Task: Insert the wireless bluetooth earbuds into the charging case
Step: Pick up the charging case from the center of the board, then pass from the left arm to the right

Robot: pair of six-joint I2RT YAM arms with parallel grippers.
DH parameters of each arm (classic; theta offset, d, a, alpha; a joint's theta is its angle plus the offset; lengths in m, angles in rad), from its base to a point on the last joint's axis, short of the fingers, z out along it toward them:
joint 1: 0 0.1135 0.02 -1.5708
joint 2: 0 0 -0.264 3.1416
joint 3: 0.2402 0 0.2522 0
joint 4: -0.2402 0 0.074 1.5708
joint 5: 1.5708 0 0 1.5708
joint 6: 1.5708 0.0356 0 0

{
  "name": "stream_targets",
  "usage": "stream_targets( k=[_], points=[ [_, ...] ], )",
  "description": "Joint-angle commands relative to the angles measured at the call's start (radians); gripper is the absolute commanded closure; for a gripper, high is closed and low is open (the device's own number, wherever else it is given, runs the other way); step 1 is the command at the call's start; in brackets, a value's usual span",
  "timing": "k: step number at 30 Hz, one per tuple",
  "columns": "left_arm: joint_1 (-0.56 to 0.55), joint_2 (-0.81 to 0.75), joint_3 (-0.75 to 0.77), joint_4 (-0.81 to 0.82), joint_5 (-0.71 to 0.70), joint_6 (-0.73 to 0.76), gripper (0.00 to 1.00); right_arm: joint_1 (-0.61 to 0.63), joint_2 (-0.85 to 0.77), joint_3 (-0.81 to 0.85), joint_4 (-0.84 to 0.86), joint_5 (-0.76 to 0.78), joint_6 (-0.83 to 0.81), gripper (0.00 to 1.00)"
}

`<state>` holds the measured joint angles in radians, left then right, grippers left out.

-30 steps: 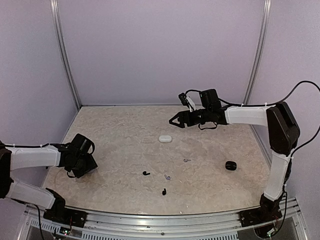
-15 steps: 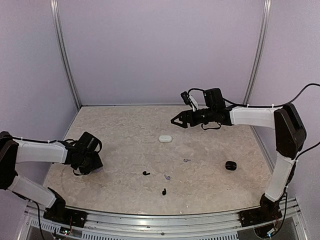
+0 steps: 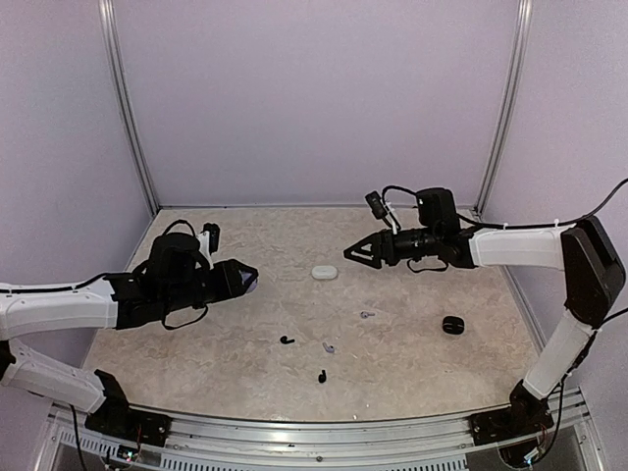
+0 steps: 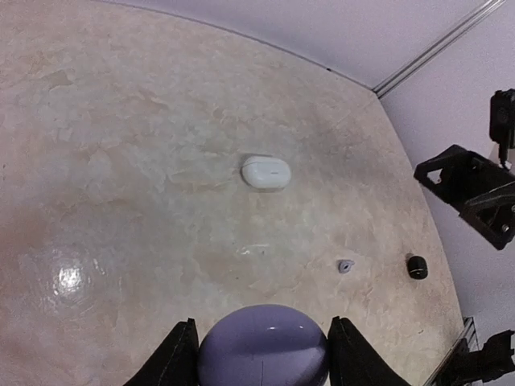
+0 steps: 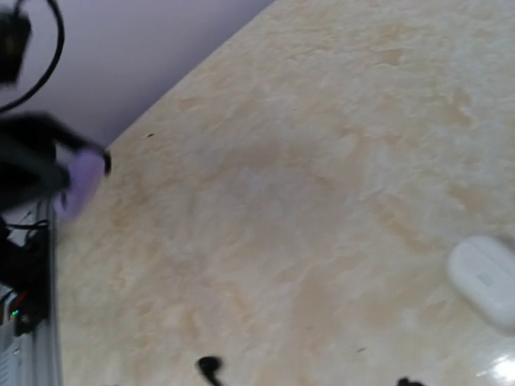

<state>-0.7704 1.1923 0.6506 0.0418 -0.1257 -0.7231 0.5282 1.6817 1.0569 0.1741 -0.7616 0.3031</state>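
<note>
My left gripper point(image 3: 241, 278) is shut on a lavender charging case point(image 4: 263, 347) and holds it above the table; the case fills the gap between the black fingers point(image 4: 179, 354). Two black earbuds point(image 3: 286, 340) point(image 3: 322, 376) lie near the front middle. Two pale lavender earbuds point(image 3: 366, 315) point(image 3: 329, 347) rest beside them, one also in the left wrist view point(image 4: 344, 265). My right gripper point(image 3: 354, 253) hangs open and empty over the far middle, right of a closed white case point(image 3: 325, 272). Its own fingers are outside the right wrist view, where one black earbud point(image 5: 210, 367) shows.
A black case point(image 3: 452, 325) sits at the right of the table, also in the left wrist view point(image 4: 416, 267). The white case appears in both wrist views point(image 4: 266, 171) point(image 5: 485, 277). Lavender walls with metal corner posts point(image 3: 130, 118) enclose the marble-patterned table point(image 3: 235, 235).
My left arm has swung from the table's left edge toward the middle and risen, now with the lavender case in its jaws. The right gripper has drifted slightly right and toward the front.
</note>
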Motion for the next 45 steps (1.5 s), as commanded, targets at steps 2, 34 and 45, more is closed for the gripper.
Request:
stream_targets(
  k=[2, 34, 45],
  points=[
    [-0.032, -0.017, 0.058, 0.242, 0.000, 0.033, 0.59, 0.071, -0.103, -0.072, 0.143, 0.022, 0.049, 0.27],
    [-0.181, 0.221, 0.229, 0.442, -0.063, -0.091, 0.61, 0.332, 0.030, 0.124, 0.197, 0.370, 0.034, 0.52],
    [-0.186, 0.212, 0.223, 0.428, -0.072, -0.087, 0.45, 0.333, 0.011, 0.105, 0.193, 0.391, -0.013, 0.84]
  ],
)
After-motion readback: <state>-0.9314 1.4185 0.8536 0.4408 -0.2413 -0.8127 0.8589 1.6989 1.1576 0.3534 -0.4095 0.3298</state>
